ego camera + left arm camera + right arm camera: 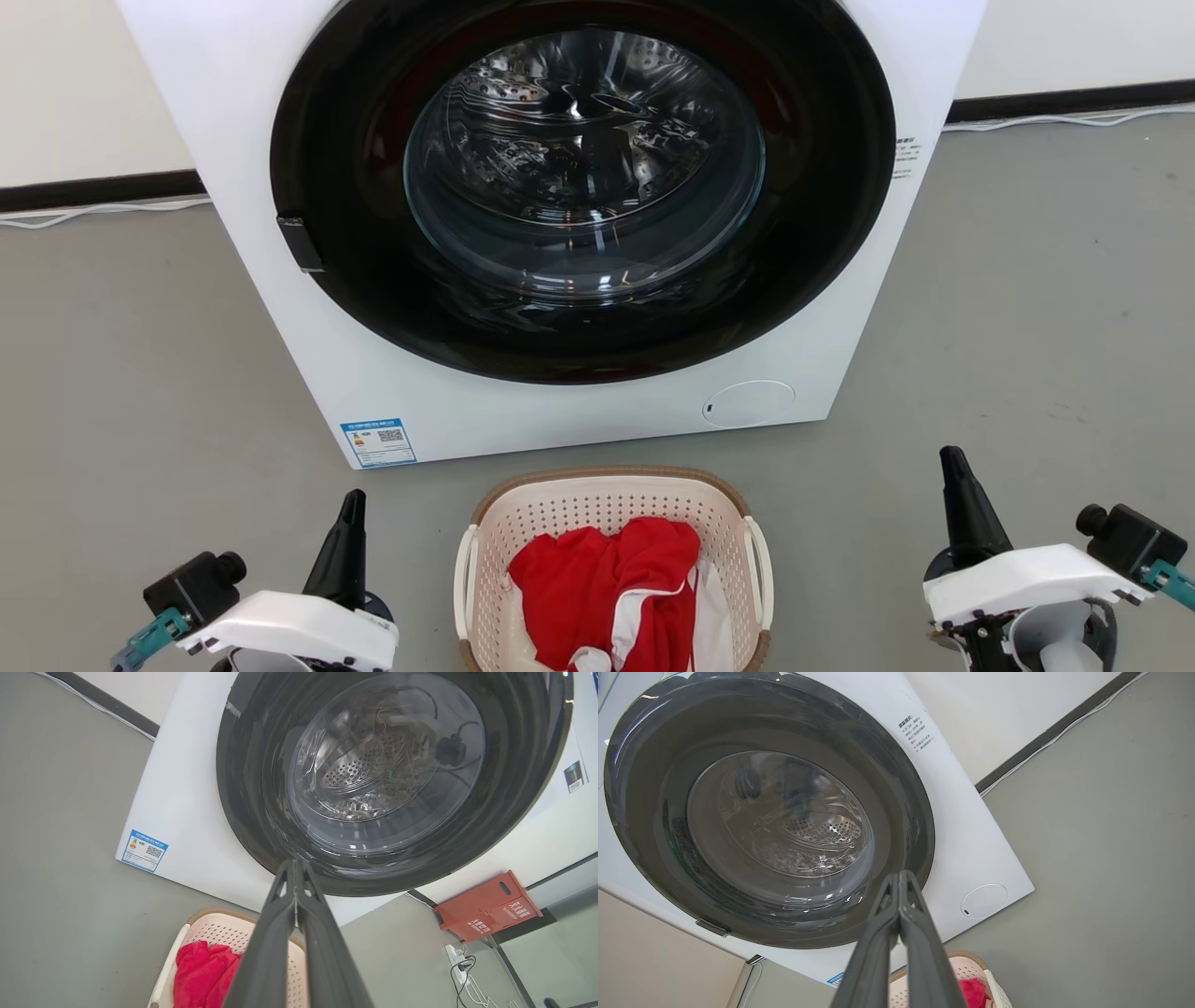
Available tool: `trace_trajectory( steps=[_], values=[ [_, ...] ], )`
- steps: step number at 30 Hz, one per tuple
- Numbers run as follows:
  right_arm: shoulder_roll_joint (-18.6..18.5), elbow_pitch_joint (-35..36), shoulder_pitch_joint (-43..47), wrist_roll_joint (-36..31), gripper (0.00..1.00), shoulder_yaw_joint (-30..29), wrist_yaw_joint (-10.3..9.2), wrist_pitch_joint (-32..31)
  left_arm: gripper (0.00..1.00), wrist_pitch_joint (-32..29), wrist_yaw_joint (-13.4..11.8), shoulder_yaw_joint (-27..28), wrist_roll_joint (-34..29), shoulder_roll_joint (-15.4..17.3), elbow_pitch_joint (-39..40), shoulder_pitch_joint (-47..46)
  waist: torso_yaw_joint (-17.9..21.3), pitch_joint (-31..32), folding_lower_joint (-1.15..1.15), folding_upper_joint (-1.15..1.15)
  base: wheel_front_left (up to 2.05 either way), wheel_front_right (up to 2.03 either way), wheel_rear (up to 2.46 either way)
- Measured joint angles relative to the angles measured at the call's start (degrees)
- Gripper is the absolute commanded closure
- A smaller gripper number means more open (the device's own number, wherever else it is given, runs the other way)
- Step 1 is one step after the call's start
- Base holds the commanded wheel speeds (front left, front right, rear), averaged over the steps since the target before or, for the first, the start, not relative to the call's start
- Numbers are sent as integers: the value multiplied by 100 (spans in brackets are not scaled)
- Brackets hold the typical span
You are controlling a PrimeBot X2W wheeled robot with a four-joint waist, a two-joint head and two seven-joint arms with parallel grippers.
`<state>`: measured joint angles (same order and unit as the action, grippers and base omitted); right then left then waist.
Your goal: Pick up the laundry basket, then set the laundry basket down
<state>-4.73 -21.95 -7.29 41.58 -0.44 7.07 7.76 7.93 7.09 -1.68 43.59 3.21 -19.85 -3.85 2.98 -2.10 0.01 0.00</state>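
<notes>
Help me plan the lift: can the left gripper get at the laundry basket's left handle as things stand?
Probably yes: the left gripper, shut, sits beside the laundry basket, and nothing stands between it and that white handle.

Bright even light, door-glass glare, wrist-view edge distortion

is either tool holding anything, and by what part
Nothing is held: the left tool and right tool are shut and empty.
</notes>
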Motion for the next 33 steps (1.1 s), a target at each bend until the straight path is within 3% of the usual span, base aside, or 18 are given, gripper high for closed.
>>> trace_trajectory(
  steps=[33],
  values=[
    [77,246,45,1916,100,-302,0,-538,100,-569,0,256,1842,-52,148,0,-116,75,0,0,0,0,0]
  ],
)
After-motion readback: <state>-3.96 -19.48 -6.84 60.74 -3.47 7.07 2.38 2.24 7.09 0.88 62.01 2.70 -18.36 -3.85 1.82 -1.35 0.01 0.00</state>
